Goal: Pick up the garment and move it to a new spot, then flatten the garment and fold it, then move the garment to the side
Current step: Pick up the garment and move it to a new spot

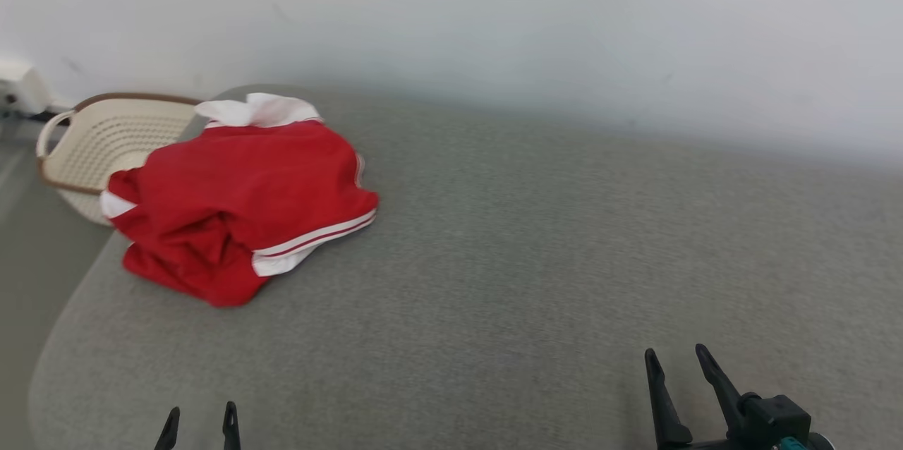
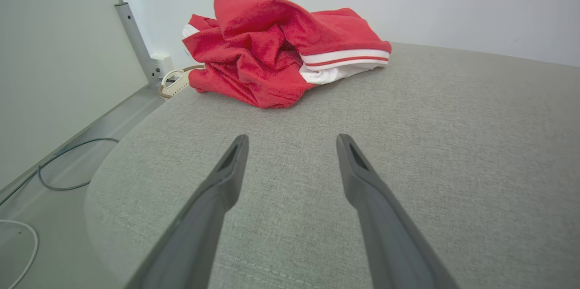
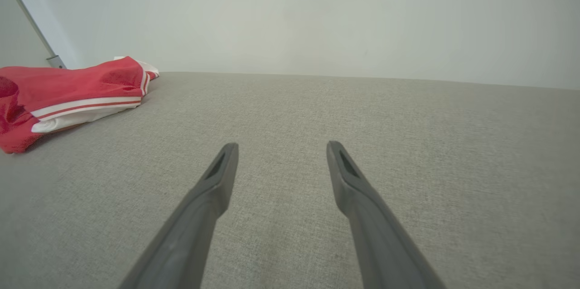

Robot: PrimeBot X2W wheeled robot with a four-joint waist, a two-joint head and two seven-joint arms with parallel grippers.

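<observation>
My left claw (image 1: 202, 408) hovers over the near edge of the grey cushion (image 1: 529, 259), fingers spread and empty; my right claw (image 1: 675, 350) is likewise spread, pinching nothing; the red garment (image 1: 240, 203) lies crumpled at the far left corner, well apart from both, just beside the cream basket (image 1: 106, 140); its length runs roughly from the wall toward me, white end at the wall, striped hem pointing right.

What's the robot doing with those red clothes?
Nothing is being handled yet. The red and white garment lies crumpled at the far left of the grey padded surface, near a cream basket. The left end effector and right end effector are both open and empty, apart from it.
</observation>
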